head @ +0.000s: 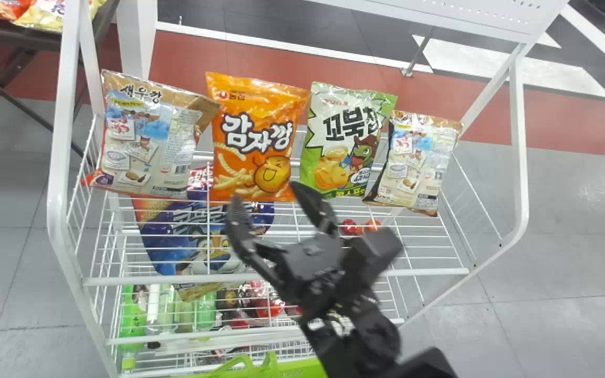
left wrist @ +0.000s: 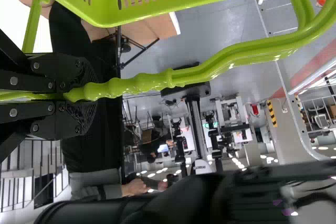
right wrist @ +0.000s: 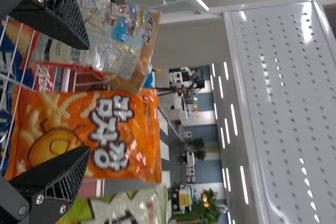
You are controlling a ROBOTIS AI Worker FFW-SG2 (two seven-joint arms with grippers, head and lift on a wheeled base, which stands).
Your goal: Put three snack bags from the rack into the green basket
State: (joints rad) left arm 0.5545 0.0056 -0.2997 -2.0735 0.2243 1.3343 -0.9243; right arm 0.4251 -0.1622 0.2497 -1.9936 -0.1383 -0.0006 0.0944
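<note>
At left, your left pincer (left wrist: 86, 94) is closed round the handle (left wrist: 226, 66) of the lime-green plastic basket (left wrist: 173, 1). Across the white wire rack (head: 139, 280) stand a brown-and-silver bag (head: 142, 139), a glossy orange bag (head: 255, 139), a green-and-white bag (head: 342, 142) and a narrower tan-and-silver bag (head: 415, 163); your right pincer (head: 267, 194) is wide open, unloaded, before the orange one. Step judged: lining up a pick; next, advance astride the orange bag, close gently, lift clear.

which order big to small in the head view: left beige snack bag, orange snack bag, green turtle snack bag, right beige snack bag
1. Left beige snack bag and orange snack bag, too alike to rank
2. Green turtle snack bag
3. Right beige snack bag
</note>
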